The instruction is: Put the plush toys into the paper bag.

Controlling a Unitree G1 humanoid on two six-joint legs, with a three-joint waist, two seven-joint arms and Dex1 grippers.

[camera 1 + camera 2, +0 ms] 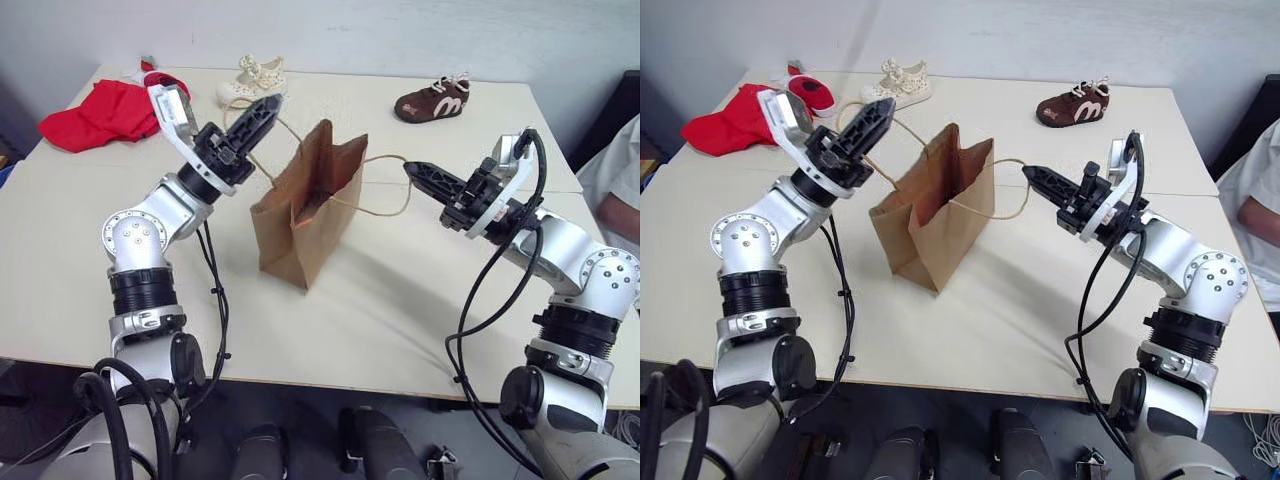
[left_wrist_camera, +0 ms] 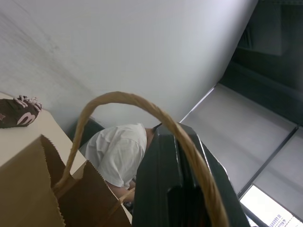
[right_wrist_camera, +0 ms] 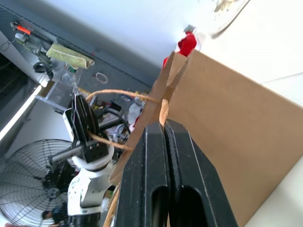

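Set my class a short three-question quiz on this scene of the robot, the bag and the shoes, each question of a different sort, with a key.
1. True or false: the paper bag lies flat on the table.
2. Which item sits nearest the table's far right side? A) cream shoe B) brown shoe C) red cloth
3. Fill in: the right hand pinches one cord ___ of the paper bag.

Key: 1 false, it stands upright with its mouth open. 2 B. 3 handle.
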